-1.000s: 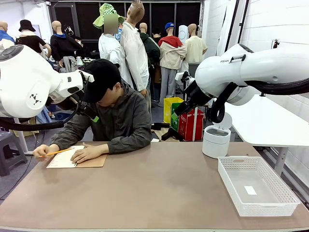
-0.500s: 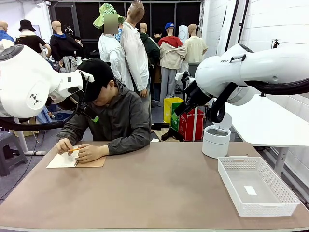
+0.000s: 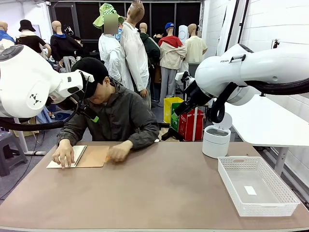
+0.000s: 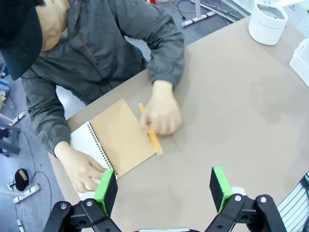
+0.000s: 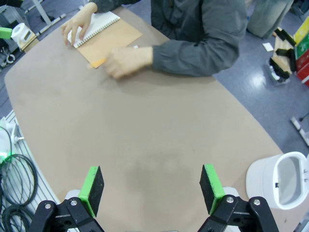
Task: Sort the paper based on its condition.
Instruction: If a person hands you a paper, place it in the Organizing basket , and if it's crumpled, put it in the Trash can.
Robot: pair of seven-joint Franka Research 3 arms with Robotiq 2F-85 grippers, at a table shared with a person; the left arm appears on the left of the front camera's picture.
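From my station, the paper (image 3: pixel 64 157) I can make out is the white page of the open spiral notepad (image 3: pixel 77 157) at the far left of the tabletop (image 3: pixel 159 193), right in front of the person (image 3: pixel 113 113); its long axis runs roughly away from me toward the person, tilted a little, with the spiral binding along its inner edge and the brown cardboard backing (image 3: pixel 94 156) lying flat just beside it; one of the person's hands (image 3: pixel 63 154) is pressed flat on the white page, the other (image 3: pixel 119 151) rests on the tabletop at the cardboard's edge, over an orange pencil (image 4: pixel 150 130) in the left wrist view; both forearms and hands reach in from the far side of the table; well apart, at the near right, sits a white mesh basket (image 3: pixel 258 186) with a small white slip (image 3: pixel 250 190) on its floor; behind it, a white round bin (image 3: pixel 216 141) stands near the far right edge; the left gripper (image 4: pixel 163 186) hangs above the tabletop near the notepad, jaws spread wide with nothing between the green pads; the right gripper (image 5: pixel 151 190) hovers over bare tabletop, likewise fully spread and holding nothing.
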